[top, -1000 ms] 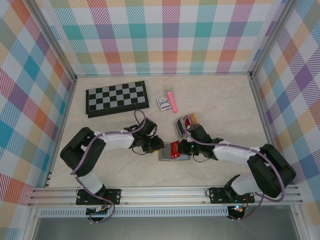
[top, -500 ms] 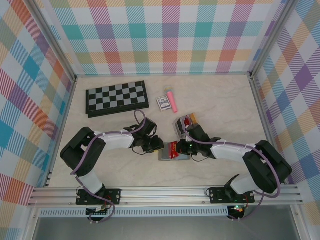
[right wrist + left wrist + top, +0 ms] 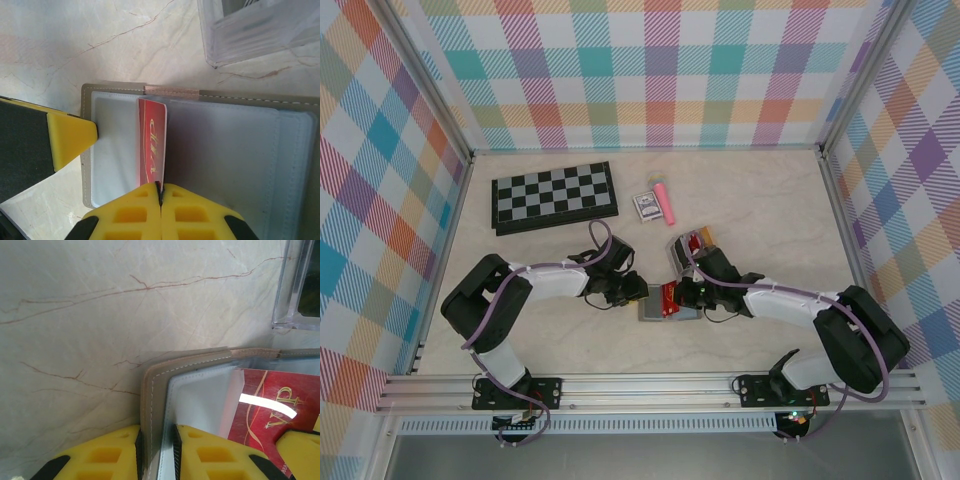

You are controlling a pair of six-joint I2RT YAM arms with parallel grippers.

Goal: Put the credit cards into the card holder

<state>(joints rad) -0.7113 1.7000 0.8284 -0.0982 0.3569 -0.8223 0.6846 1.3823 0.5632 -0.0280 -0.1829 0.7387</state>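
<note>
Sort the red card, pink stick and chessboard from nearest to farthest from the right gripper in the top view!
1. Red card: pinched in the right gripper itself, front middle.
2. Pink stick: farther back, near the middle.
3. Chessboard: farthest, back left.

The red card (image 3: 151, 137) seems deeper inside the card holder (image 3: 230, 150).
</note>
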